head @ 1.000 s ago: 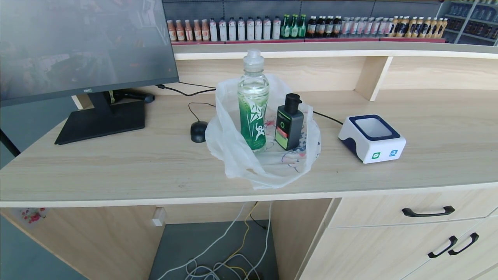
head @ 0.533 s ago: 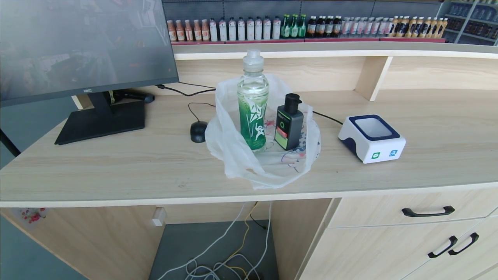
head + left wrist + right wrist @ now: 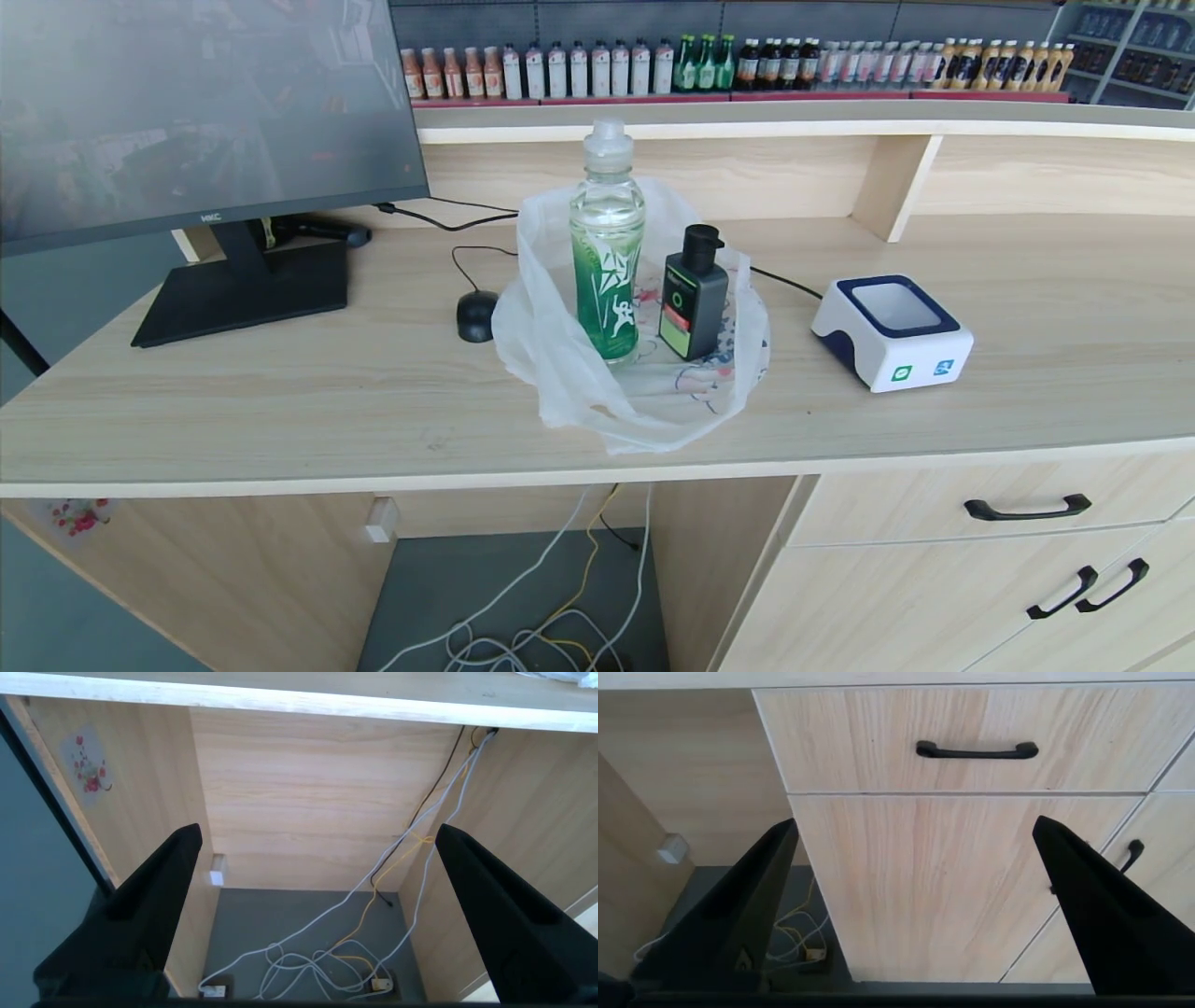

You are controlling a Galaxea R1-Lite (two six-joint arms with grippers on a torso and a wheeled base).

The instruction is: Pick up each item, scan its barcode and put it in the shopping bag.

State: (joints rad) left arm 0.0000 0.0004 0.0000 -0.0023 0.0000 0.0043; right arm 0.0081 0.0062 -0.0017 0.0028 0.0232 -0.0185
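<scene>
A tall clear bottle with a green label (image 3: 608, 245) stands upright inside the white plastic shopping bag (image 3: 560, 364) in the middle of the counter. A small dark pump bottle (image 3: 694, 295) stands beside it in the same bag. To the right of the bag sits the white and blue barcode scanner (image 3: 892, 331). My left gripper (image 3: 318, 868) hangs open below the counter edge, facing the recess with cables. My right gripper (image 3: 910, 863) is open too, low in front of the drawer fronts, with nothing between its fingers.
A monitor (image 3: 196, 112) on a black stand fills the counter's left side, with a black mouse (image 3: 477, 315) near the bag. A raised shelf (image 3: 803, 121) runs along the back. Drawers with black handles (image 3: 1027, 510) are below right. Loose cables (image 3: 523, 635) lie on the floor.
</scene>
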